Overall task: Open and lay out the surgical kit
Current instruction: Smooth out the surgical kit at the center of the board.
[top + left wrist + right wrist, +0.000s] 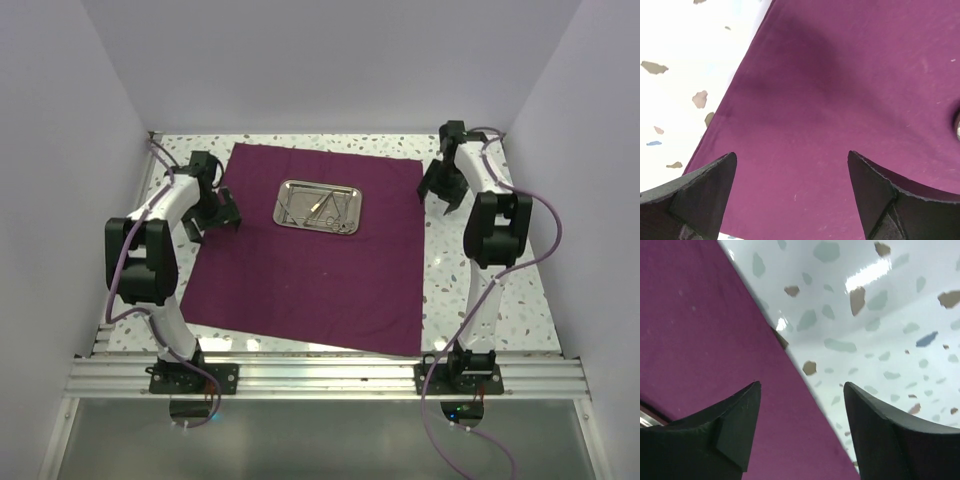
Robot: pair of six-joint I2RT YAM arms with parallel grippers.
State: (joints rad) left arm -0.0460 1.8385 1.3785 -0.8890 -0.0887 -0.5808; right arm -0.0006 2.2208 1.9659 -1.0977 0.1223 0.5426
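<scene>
speckled table (500, 290) | purple cloth (320, 270) spread (flat) | white walls (330, 60)

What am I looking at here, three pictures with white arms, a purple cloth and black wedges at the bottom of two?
These are two robot arms bolted at the near edge of a speckled table. The wide picture comes from a camera above and behind them. The other two come from small cameras on each wrist, so the black wedges are that arm's own fingers.

On the table lies a purple cloth, spread flat, with a small steel tray of thin instruments on it.

The left hand hangs over the cloth's left edge, the right hand over its right edge. Both are open and hold nothing.
</scene>
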